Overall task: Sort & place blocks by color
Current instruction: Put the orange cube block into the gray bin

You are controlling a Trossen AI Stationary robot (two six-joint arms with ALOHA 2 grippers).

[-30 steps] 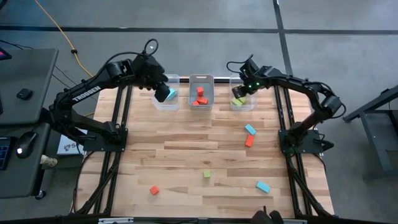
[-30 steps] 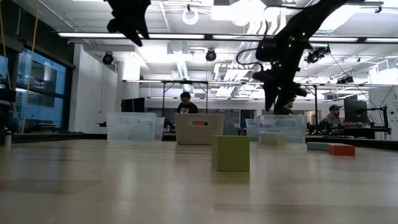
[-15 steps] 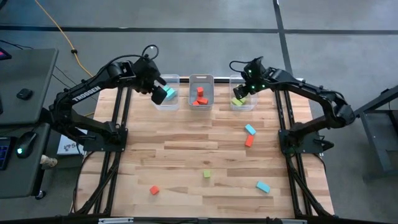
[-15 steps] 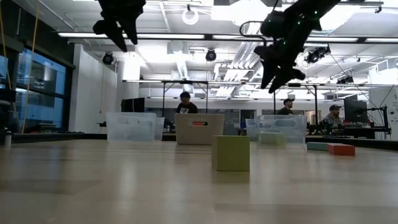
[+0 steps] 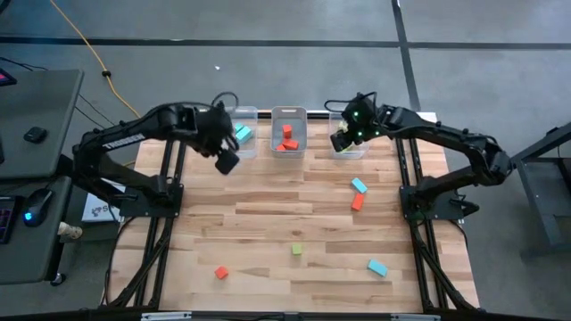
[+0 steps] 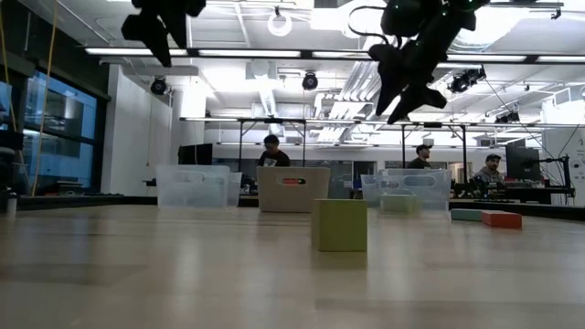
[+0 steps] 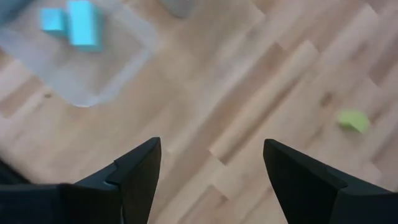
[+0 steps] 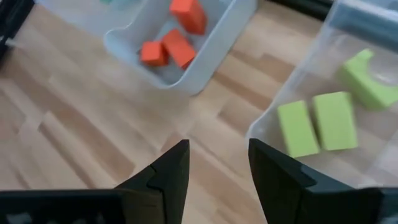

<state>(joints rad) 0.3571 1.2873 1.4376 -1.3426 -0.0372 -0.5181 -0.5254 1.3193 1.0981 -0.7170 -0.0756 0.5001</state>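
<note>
Both my grippers are open and empty. My left gripper [image 5: 225, 160] hangs above bare table just near of the left clear bin [image 5: 239, 145], which holds light blue blocks [image 7: 69, 23]. My right gripper [image 5: 340, 141] hangs at the near left corner of the right bin [image 5: 351, 150], which holds lime green blocks [image 8: 318, 124]. The middle bin [image 5: 288, 147] holds red-orange blocks [image 8: 176, 37]. Loose on the table lie a light blue block [image 5: 359, 185], a red-orange block [image 5: 358, 201], a green cube [image 5: 297, 250], a red-orange cube [image 5: 221, 273] and a light blue block [image 5: 377, 267].
The three bins stand in a row at the table's far edge. The arm bases stand at the table's left and right sides. In the low view people show in the room behind the table. Open wood lies between the bins and the loose blocks.
My left gripper has drawn back from over the left bin toward the table's near edge. My right gripper has risen from the right bin and shifted slightly toward the near edge. The loose blocks have stayed where they were.
</note>
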